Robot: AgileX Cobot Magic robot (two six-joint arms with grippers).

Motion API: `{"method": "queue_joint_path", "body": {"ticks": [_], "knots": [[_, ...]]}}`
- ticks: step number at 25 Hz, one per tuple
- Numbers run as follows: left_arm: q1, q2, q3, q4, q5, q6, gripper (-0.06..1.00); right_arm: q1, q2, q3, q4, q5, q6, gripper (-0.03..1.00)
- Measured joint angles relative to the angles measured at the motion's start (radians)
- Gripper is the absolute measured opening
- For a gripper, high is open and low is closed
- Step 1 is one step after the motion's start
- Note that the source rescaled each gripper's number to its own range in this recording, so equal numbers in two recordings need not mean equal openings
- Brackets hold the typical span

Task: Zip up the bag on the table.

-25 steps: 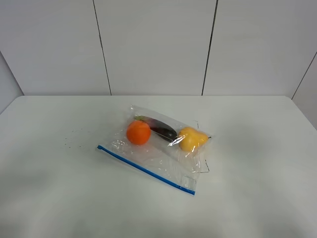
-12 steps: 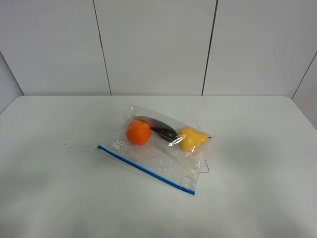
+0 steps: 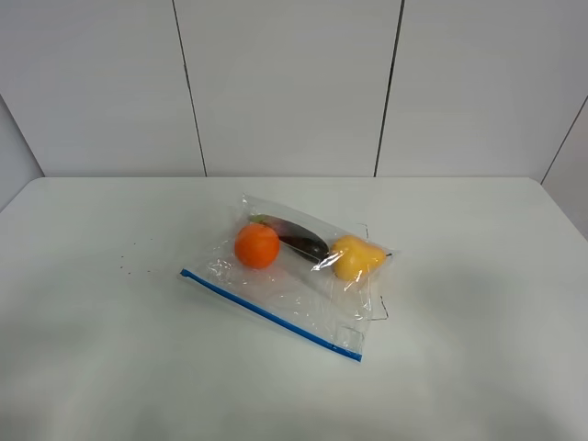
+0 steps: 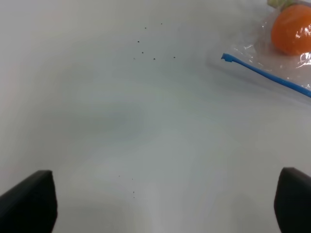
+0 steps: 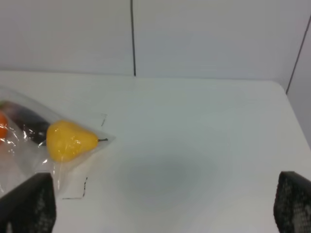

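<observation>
We see bag [image 3: 287, 276] flat on counter [image 3: 478, 303] | left gripper [image 4: 165, 204] released — right gripper [image 5: 165, 208] released, both clear of bag

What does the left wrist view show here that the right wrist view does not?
Only the left wrist: the bag's blue zipper strip, dark specks on the table, and the open left hand. Only the right wrist: the yellow pear-shaped item, the wall panels, and the open right hand. Both: the clear bag, the orange item, the white table.
</observation>
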Motion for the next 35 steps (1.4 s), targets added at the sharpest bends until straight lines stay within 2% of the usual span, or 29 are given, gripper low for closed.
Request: {"method": "queue_joint_path", "body": {"ticks": [7, 12, 35], "knots": [[0.0, 0.0, 0.0, 0.0, 0.0, 0.0, 1.0, 0.0, 0.0, 0.092, -0.023, 0.002, 0.013, 1.0], [0.0, 0.0, 0.0, 0.0, 0.0, 0.0, 1.0, 0.0, 0.0, 0.095, -0.05, 0.004, 0.041, 1.0], [0.0, 0.0, 0.0, 0.0, 0.0, 0.0, 1.0, 0.0, 0.0, 0.095, -0.047, 0.004, 0.046, 1.0]]}}
